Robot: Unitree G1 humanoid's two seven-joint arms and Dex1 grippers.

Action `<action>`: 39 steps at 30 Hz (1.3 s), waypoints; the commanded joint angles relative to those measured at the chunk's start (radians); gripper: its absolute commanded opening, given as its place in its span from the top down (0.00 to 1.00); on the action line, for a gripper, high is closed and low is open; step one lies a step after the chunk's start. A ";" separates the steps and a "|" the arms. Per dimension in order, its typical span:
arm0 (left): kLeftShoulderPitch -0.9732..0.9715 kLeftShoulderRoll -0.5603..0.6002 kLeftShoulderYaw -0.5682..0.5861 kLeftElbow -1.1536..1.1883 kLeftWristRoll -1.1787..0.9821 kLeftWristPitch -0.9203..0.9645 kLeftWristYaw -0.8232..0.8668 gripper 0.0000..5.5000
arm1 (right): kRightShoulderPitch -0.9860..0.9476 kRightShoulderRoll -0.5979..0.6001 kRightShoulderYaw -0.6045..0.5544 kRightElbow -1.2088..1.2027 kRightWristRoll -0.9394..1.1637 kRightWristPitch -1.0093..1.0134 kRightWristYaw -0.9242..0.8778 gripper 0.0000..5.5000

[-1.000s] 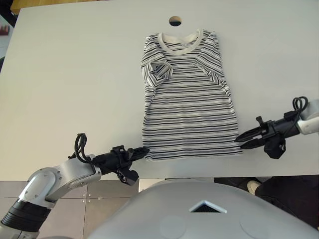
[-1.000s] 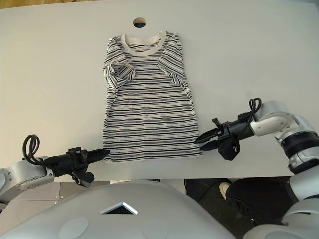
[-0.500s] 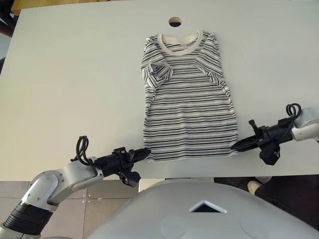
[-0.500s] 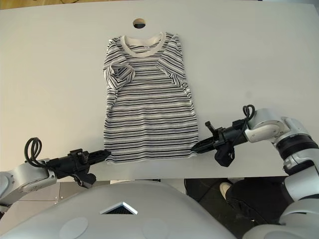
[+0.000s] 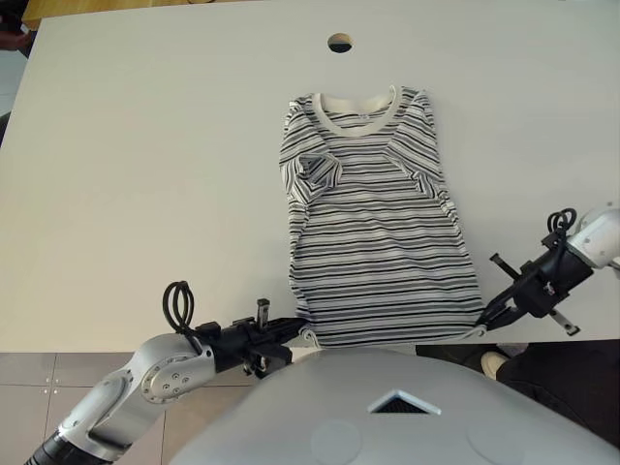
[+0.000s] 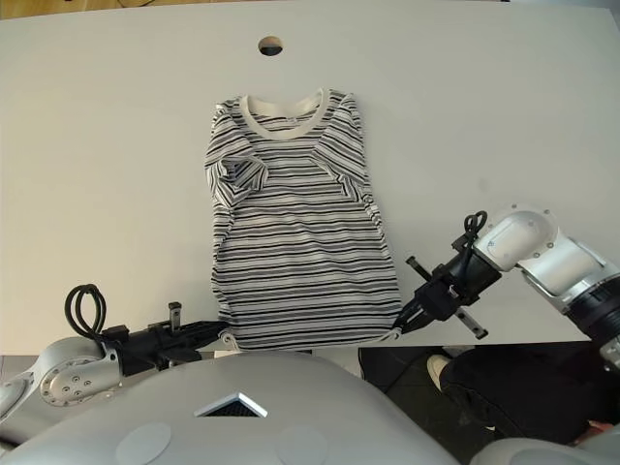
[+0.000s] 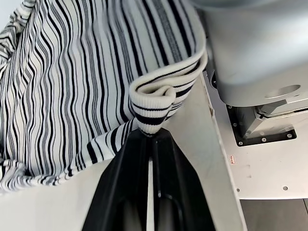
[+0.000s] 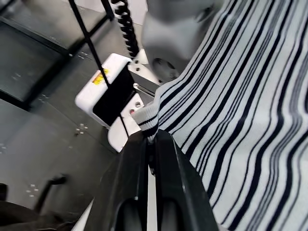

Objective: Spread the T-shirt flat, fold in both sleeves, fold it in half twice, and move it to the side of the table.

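T-shirt (image 5: pixel 373 223): lying on the worktop (image 5: pixel 145 194), hem at the near edge.
Left end effector (image 7: pixel 150 132): we are pinching the left hem corner, fingers closed.
Right end effector (image 8: pixel 149 135): closed on the right corner.
Risk: we are holding little cloth; a corner may slip.

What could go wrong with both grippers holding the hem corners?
1. The left gripper and right gripper each pinch only a hem corner of the T-shirt; either may slip mid-fold.
2. The hem lies at the table's near edge and could droop off.
3. The folded-in sleeves look loose and could flop open.
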 commanded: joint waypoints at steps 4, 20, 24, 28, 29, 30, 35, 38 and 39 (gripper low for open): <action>0.136 0.031 -0.149 -0.122 -0.054 0.011 -0.115 0.98 | -0.039 -0.084 -0.009 -0.032 0.049 0.141 0.011 0.98; -0.310 -0.079 0.189 -0.008 -0.778 0.298 -0.203 0.98 | -0.391 0.390 -0.370 0.477 -0.075 0.294 0.011 0.98; -0.440 -0.124 0.200 0.140 -0.763 0.287 -0.235 0.98 | -0.466 0.458 -0.412 0.606 -0.134 0.296 0.011 0.98; -0.549 -0.172 0.248 0.332 -0.738 0.236 -0.227 0.98 | -0.570 0.554 -0.429 0.823 -0.239 0.253 0.010 0.98; -0.571 -0.183 0.258 0.377 -0.730 0.219 -0.225 0.98 | -0.581 0.575 -0.436 0.864 -0.261 0.245 0.010 0.98; -0.597 -0.197 0.263 0.427 -0.716 0.199 -0.223 0.98 | -0.589 0.596 -0.444 0.909 -0.291 0.232 0.000 0.98; -0.704 -0.261 0.253 0.595 -0.664 0.138 -0.217 0.98 | -0.625 0.667 -0.487 1.078 -0.408 0.197 -0.080 0.98; -0.799 -0.309 0.230 0.689 -0.631 0.119 -0.220 0.98 | -0.641 0.690 -0.525 1.147 -0.456 0.194 -0.147 0.98; -0.821 -0.326 0.225 0.707 -0.621 0.116 -0.214 0.98 | -0.649 0.701 -0.533 1.167 -0.470 0.199 -0.162 0.98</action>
